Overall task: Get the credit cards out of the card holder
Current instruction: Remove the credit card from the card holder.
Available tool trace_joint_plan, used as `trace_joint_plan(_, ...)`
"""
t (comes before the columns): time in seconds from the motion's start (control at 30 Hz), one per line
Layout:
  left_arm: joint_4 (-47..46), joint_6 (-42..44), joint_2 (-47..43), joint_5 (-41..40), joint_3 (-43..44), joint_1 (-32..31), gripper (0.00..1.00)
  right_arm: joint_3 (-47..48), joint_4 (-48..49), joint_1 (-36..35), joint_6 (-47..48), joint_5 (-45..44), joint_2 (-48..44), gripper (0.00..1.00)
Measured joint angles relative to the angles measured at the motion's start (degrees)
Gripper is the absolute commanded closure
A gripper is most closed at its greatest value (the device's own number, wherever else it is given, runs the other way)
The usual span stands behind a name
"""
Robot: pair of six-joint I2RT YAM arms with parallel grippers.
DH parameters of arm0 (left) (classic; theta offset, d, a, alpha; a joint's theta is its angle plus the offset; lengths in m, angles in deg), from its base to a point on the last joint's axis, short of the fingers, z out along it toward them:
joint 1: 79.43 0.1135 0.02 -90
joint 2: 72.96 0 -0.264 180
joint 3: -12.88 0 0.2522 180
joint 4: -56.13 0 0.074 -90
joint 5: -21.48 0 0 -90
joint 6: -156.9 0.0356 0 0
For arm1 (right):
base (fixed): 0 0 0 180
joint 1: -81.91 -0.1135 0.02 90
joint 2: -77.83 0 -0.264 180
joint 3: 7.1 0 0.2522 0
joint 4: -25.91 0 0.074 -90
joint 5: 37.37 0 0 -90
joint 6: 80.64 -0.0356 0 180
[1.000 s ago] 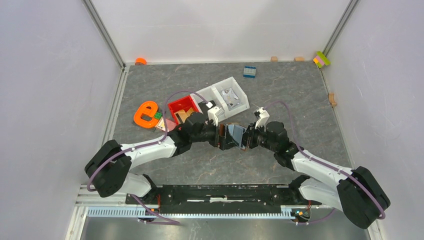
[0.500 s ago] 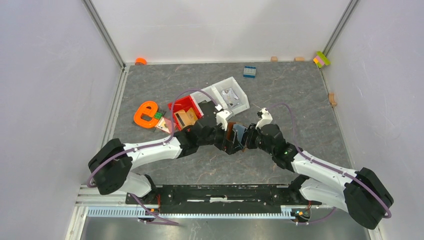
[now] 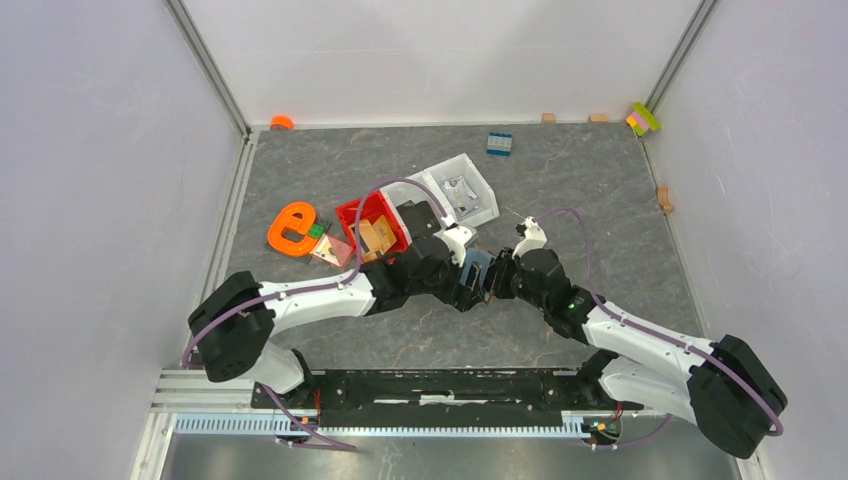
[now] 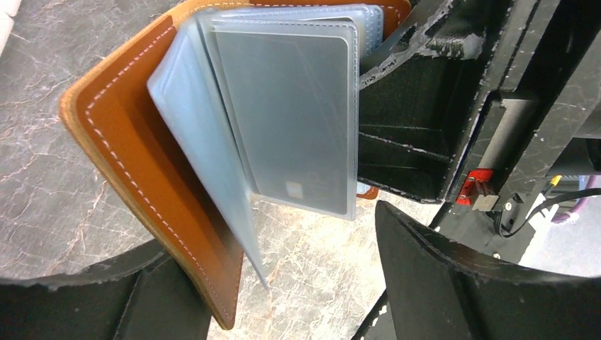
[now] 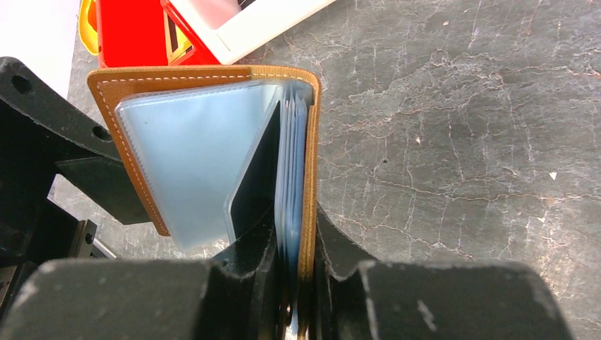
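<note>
Now card holder [image 5: 205,76] hangs fanned open
Right gripper [image 5: 294,237] pinches one cover; left gripper [image 4: 298,287], spread, has the sleeved card [image 4: 290,120] just ahead.

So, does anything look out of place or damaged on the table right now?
Nothing looks spilled or damaged. The card holder is pinched in the right gripper, its clear sleeves fanned open. Small blocks lie strewn along the far edge of the table.
</note>
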Motion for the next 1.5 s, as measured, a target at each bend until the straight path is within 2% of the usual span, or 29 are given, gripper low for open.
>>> trace_joint_plan(0.37, 1.9, 0.4, -0.3, -4.3, 0.7, -0.6, 0.64, 0.0, -0.1, 0.0, 0.2, -1.7, -0.8, 0.94)
trace_joint_plan(0.63, 2.5, 0.4, -4.6, -8.7, -0.3, -0.1, 0.73, 0.0, 0.2, -0.1, 0.8, -2.8, -1.4, 0.94)
trace_joint_plan(0.87, 2.5, 0.1, -4.8, -10.0, -0.7, 1.0, 0.83, 0.0, 0.4, -0.1, 4.2, -1.3, -1.4, 0.95)
trace_joint_plan(1.17, 1.9, -0.2, -6.9, -10.3, -1.7, 1.4, 0.98, 0.0, 1.9, 0.0, 11.4, 0.6, -3.2, 0.89)
trace_joint_plan(1.27, 1.2, -0.2, -8.4, -10.6, -2.3, 1.7, 0.98, 0.0, 3.2, 0.0, 13.4, 1.2, -4.2, 0.89)
trace_joint_plan(1.3, 1.1, -0.3, -8.8, -10.7, -2.5, 1.7, 0.94, 0.0, 3.5, 0.0, 13.9, 1.4, -4.3, 0.89)
trace_joint_plan(1.37, 0.9, -0.3, -9.5, -11.3, -2.8, 1.7, 0.76, -0.1, 4.2, 0.0, 14.7, 1.7, -4.6, 0.89)
trace_joint_plan(1.43, 0.8, -0.3, -10.0, -11.5, -3.2, 1.7, 0.66, -0.3, 4.9, 0.0, 15.4, 2.3, -4.7, 0.89)
trace_joint_plan(1.5, 0.8, -0.3, -10.2, -11.7, -3.7, 1.8, 0.63, -0.6, 6.0, 0.0, 15.9, 3.8, -4.8, 0.89)
